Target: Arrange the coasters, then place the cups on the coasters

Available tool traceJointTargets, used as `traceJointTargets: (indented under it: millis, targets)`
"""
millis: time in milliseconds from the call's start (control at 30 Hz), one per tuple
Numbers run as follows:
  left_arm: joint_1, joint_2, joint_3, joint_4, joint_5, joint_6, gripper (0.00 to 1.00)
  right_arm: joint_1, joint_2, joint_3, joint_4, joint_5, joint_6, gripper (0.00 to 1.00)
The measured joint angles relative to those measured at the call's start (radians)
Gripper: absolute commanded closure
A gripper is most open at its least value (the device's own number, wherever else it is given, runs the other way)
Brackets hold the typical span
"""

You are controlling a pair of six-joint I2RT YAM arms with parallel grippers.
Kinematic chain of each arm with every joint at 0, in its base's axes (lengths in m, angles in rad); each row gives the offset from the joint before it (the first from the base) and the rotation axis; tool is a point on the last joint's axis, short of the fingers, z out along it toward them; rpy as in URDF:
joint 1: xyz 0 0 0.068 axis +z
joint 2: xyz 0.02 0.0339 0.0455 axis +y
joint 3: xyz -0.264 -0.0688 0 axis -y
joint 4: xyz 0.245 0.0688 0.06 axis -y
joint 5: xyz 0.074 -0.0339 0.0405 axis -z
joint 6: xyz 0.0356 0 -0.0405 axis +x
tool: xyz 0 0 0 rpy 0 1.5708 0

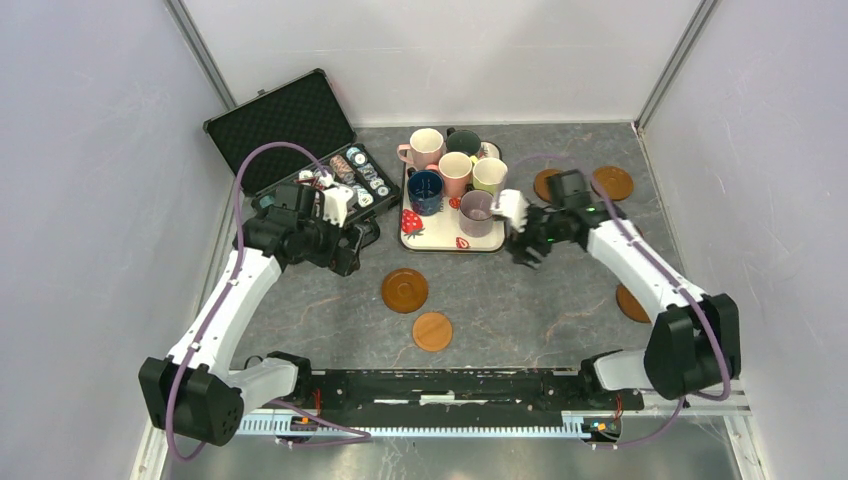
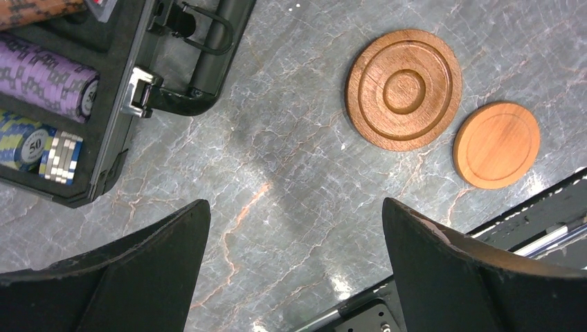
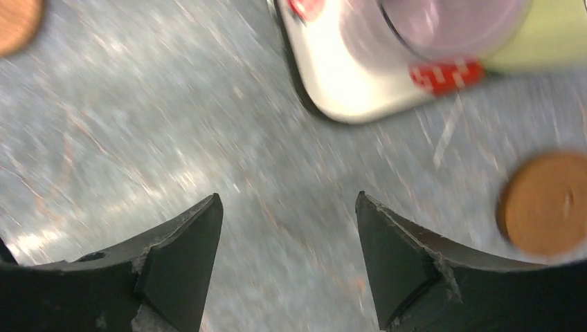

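From where I stand, the strawberry-print tray [image 1: 438, 232] carries all six mugs, with the lilac mug [image 1: 476, 210] at its near right corner. No mug is on a coaster yet.

In front of the tray, a darker coaster [image 1: 404, 290] and a paler coaster [image 1: 432, 331] lie just beside each other. Two rear coasters [image 1: 612, 182] lie right of the tray's far end. A fifth coaster [image 1: 630, 303], well off to the tray's front right, is partly hidden under the right arm.

The right gripper [image 3: 287, 200] hovers just off the tray's near right corner, jaws apart and empty. The left gripper [image 2: 294, 207] hangs left of the tray by the open poker-chip case [image 1: 290, 125], jaws spread wide and holding nothing.
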Motion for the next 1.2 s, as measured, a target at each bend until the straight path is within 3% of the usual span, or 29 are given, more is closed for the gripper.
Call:
traceJointTargets:
  millis: [233, 500, 967, 1200]
  targets:
    - [0.082, 0.002, 0.068, -0.042, 0.026, -0.051, 0.0, 0.381, 0.154, 0.019, 0.176, 0.06, 0.208, 0.2]
    - [0.16, 0.002, 0.113, -0.08, 0.076, -0.064, 0.0, 0.614, 0.418, 0.174, 0.279, 0.155, 0.315, 0.21]
    - [0.164, 0.011, 0.113, -0.079, 0.095, -0.067, 0.0, 0.683, 0.613, 0.367, 0.354, 0.193, 0.424, 0.21]
    - [0.164, 0.011, 0.113, -0.079, 0.095, -0.067, 0.0, 0.708, 0.671, 0.378, 0.366, 0.207, 0.438, 0.26]
